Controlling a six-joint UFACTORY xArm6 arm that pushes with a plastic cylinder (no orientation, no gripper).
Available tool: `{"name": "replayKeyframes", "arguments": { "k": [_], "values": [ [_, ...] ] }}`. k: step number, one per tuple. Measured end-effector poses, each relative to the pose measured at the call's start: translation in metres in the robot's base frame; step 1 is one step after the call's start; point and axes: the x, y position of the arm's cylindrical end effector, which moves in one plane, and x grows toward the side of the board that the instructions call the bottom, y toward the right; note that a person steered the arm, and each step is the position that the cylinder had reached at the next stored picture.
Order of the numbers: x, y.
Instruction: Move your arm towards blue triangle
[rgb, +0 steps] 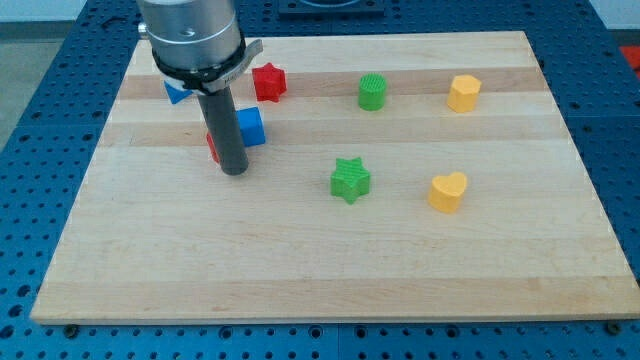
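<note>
No claw on this arm, only my tip (233, 172), resting on desk (320, 260) just below blue cube (250, 126). Blue triangle (177, 92) up-left of cube, half hidden behind arm.

Blue triangle (176, 92), pale wooden board (300, 260)

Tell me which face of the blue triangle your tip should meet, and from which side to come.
No grip is possible with a rod, so contact only. The blue triangle lies at the view's top left, mostly hidden behind the arm; only its lower left corner shows. My tip sits below and to its right, beside the blue cube. I'd probably approach its lower edge from below, passing left of the cube.
</note>
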Motion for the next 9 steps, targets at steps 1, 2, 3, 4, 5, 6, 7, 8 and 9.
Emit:
{"name": "replayKeyframes", "arguments": {
  "k": [1,2,3,4,5,6,7,8,9],
  "values": [
    [0.026,-0.015],
    [0.046,-0.077],
    [0.038,-0.109],
    [-0.026,-0.143],
    [-0.049,-0.154],
    [-0.119,-0.167],
    [-0.157,-0.167],
    [-0.199,-0.169],
    [-0.184,-0.159]
  ]
}}
